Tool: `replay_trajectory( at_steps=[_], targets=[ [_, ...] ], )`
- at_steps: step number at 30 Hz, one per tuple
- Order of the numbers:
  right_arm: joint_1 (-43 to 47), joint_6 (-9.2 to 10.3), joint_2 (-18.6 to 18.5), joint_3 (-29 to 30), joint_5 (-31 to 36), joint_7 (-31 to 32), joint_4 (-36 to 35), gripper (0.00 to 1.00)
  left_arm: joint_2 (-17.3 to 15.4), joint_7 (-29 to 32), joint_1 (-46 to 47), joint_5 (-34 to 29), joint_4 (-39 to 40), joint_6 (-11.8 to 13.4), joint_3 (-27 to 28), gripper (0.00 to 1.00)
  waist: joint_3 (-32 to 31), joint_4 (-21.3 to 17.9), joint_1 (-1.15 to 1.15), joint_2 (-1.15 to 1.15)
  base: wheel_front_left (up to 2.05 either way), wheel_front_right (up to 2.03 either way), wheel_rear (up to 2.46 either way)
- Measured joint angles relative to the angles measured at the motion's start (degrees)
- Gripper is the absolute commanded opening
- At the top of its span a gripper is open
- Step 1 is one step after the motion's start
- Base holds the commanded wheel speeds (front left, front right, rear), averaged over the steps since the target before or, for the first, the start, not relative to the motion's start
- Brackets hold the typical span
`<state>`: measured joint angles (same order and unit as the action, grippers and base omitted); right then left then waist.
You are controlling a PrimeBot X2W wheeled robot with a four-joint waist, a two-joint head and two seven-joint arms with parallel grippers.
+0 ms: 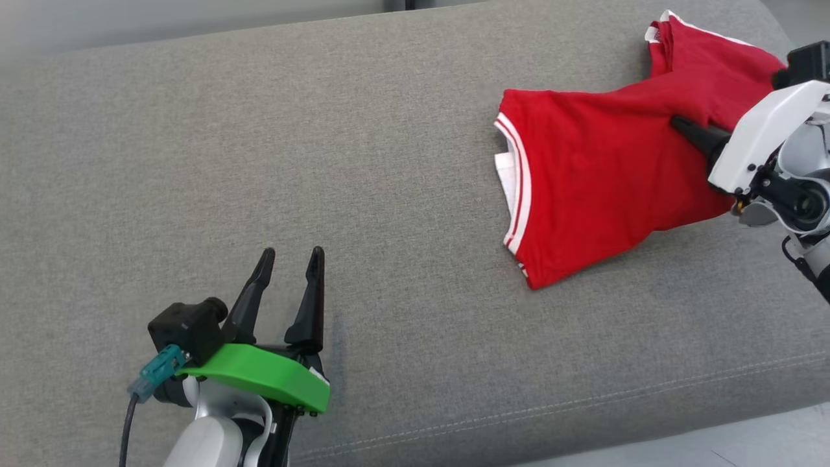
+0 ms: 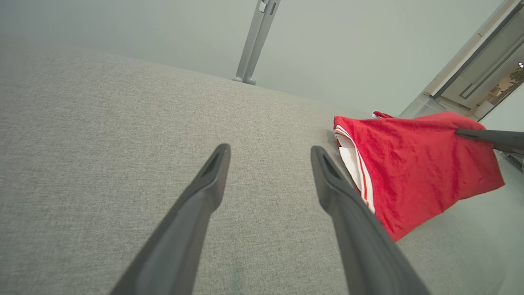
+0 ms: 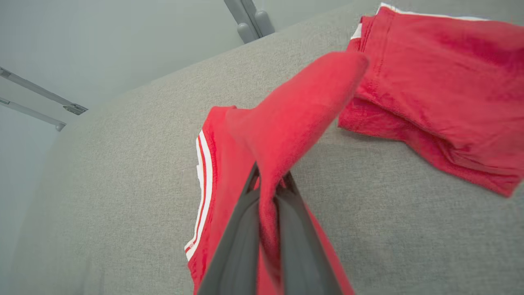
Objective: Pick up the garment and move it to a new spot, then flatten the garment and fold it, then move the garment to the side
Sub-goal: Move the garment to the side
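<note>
The garment is a red shirt with white-striped trim, lying at the right end of the grey cushion. My right gripper is shut on a fold of it; in the right wrist view the red cloth rises pinched between the two dark fingers, lifted off the cushion. My left gripper hovers open over bare fabric at the lower left, well apart from the shirt. From the left wrist, the garment lies to the right of my open left gripper.
The cushion's front seam and edge run along the bottom right, with pale floor beyond. A grey metal post stands behind the cushion's far edge.
</note>
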<state>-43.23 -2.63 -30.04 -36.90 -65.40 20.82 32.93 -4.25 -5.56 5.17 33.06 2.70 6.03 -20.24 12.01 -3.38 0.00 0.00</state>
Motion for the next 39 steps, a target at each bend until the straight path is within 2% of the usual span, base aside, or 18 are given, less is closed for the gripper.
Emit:
replay_trajectory(
  at_steps=[5,13,17,21,32,39],
  targets=[
    [-2.45,1.23,-1.98,0.91,0.63,0.42,-0.09,0.0,0.16,0.57,0.12,-0.07,0.14,0.0,-0.97,1.0,0.47,-0.86,0.0,0.0,0.0,0.0,0.0],
    [-9.05,2.94,-2.45,2.04,1.83,1.71,-0.13,0.0,0.18,1.75,1.43,-1.11,0.75,0.01,-1.11,1.0,2.72,0.41,0.0,0.0,0.0,0.0,0.0],
    [-13.32,5.21,-2.97,3.39,2.03,2.34,0.09,0.0,0.21,1.99,2.09,-1.33,1.33,0.01,-1.3,1.0,4.2,1.58,0.0,0.0,0.0,0.0,0.0],
    [-17.32,6.79,-5.02,4.64,2.79,3.02,1.03,0.0,0.3,2.01,2.78,-1.65,1.66,0.02,-1.43,1.0,5.88,2.92,0.0,0.0,0.0,0.0,0.0],
    [-20.99,8.29,-8.8,5.68,4.03,5.23,5.17,0.0,0.31,1.91,4.21,-2.07,2.68,0.05,0.82,1.0,11.23,5.53,0.0,0.0,0.0,0.0,0.0],
    [-22.45,8.8,-13.07,5.08,8.82,4.34,8.06,0.0,-0.09,1.99,5.06,-2.59,3.19,0.09,1.24,1.0,14.19,5.5,0.0,0.0,0.0,0.0,0.0]
  ],
)
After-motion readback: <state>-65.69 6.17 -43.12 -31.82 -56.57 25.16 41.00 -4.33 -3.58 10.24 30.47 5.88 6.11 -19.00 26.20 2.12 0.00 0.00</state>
